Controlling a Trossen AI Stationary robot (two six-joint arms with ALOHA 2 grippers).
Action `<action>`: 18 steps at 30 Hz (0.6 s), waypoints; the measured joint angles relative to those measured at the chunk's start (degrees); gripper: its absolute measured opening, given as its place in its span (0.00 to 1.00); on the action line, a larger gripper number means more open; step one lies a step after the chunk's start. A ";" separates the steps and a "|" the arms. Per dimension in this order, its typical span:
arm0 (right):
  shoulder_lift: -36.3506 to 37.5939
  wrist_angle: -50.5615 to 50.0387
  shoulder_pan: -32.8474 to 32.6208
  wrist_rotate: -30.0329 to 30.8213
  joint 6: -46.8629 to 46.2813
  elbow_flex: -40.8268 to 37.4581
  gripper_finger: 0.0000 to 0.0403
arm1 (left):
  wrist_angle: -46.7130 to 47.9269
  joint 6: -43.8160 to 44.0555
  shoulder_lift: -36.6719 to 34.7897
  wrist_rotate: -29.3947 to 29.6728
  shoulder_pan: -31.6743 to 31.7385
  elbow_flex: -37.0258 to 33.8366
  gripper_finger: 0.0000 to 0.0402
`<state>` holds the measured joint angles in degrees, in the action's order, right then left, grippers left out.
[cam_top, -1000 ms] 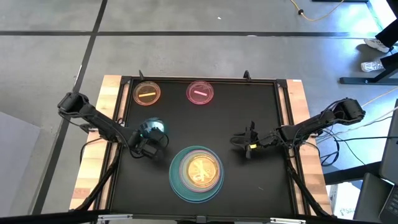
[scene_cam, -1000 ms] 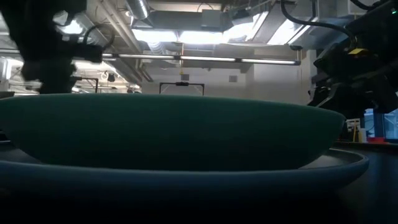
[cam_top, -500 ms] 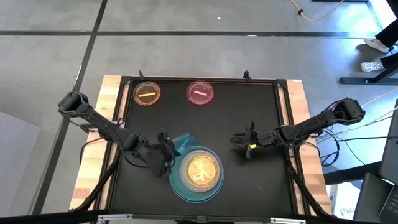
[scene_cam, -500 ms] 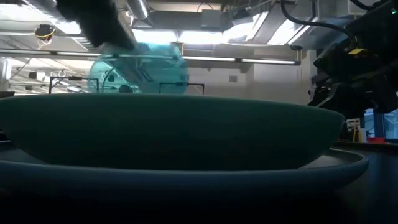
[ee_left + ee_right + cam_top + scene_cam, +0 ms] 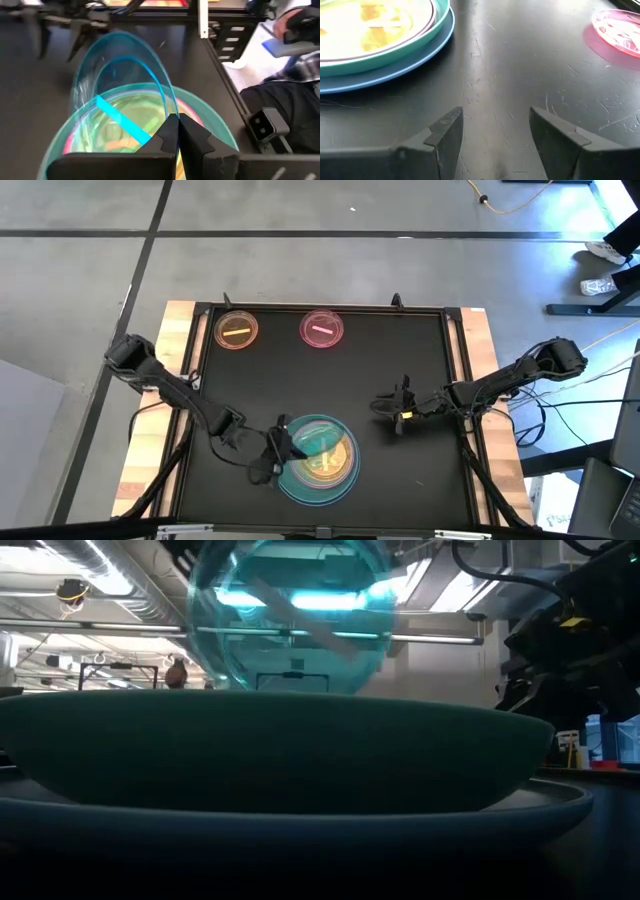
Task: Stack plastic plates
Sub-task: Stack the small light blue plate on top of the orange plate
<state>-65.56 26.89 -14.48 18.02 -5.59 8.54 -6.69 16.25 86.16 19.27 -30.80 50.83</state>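
Observation:
A stack of plates (image 5: 318, 480) sits near the table's near edge: light-blue at the bottom, then teal, a pink rim, and a pale yellowish dish on top. In the low view its teal wall (image 5: 270, 750) fills the front. My left gripper (image 5: 284, 448) is shut on a small translucent blue plate (image 5: 312, 442) held tilted over the stack's left part. This plate also shows in the low view (image 5: 290, 615). My right gripper (image 5: 378, 406) rests open to the right of the stack, touching nothing. A small orange plate (image 5: 237, 330) and a small pink plate (image 5: 322, 329) lie flat near the far edge. My left gripper pinches the blue plate's rim (image 5: 169, 111) between its two fingers, at the edge nearest the wrist. It comes in from the table's left, slanting down. The plate is lifted clear, tipped steeply on edge above the stack's top dish (image 5: 125, 135); I see no touch between them.
The black table mat has a raised frame (image 5: 455, 360) and wooden borders. Bare mat lies between the stack and the two small far plates, and in front of the right gripper (image 5: 495, 112). The small pink plate (image 5: 620, 30) shows beyond it. A person's sleeve (image 5: 295, 100) is beside the table.
My left gripper has carried the small blue plate from the mat left of the stack toward the right and the near edge, up over the stack. The plate is now lifted and tipped on edge. The right arm has kept still.

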 joint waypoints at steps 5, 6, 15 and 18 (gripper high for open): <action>0.00 -0.10 -0.01 1.03 0.00 0.00 0.55 | -3.17 -0.03 3.88 -0.65 0.55 -0.02 0.01; 0.00 -0.08 0.00 1.40 0.01 0.00 0.55 | -2.93 0.07 4.29 -0.59 0.59 -0.02 0.01; 0.00 -0.27 0.00 1.95 -0.04 0.00 0.55 | -3.31 2.61 5.50 -0.77 1.80 -0.04 0.05; 0.00 -0.45 0.00 1.95 -0.04 0.00 0.55 | -3.33 2.68 5.50 -0.87 2.31 -0.04 0.13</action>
<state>-65.56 26.44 -14.48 19.97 -5.63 8.54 -10.02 18.92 91.66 18.40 -28.49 50.78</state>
